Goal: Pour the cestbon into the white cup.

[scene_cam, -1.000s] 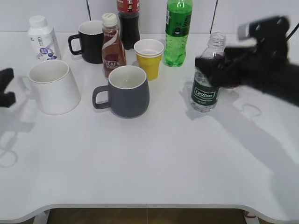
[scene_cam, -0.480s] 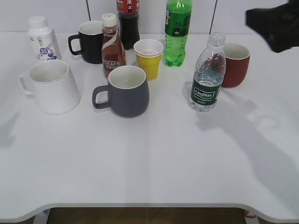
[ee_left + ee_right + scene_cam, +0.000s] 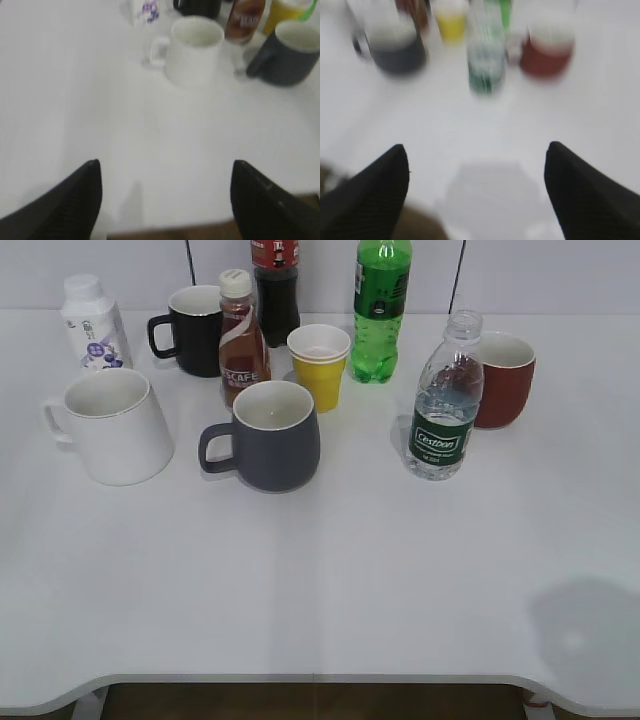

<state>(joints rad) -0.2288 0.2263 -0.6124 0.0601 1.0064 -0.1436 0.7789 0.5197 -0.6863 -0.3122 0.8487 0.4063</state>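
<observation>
Two spread claws, left and right, hang empty; the uncapped cestbon stands set down and released after the pour into the white cup.

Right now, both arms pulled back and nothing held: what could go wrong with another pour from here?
1. The cestbon has no cap and stands touching or nearly touching the red mug; a sloppy grasp could tip it or bump the mug.
2. The grey mug and yellow cup lie between the bottle and the white cup; a low carry could clip them.
3. The right wrist view is blurred, so aim may suffer.
</observation>
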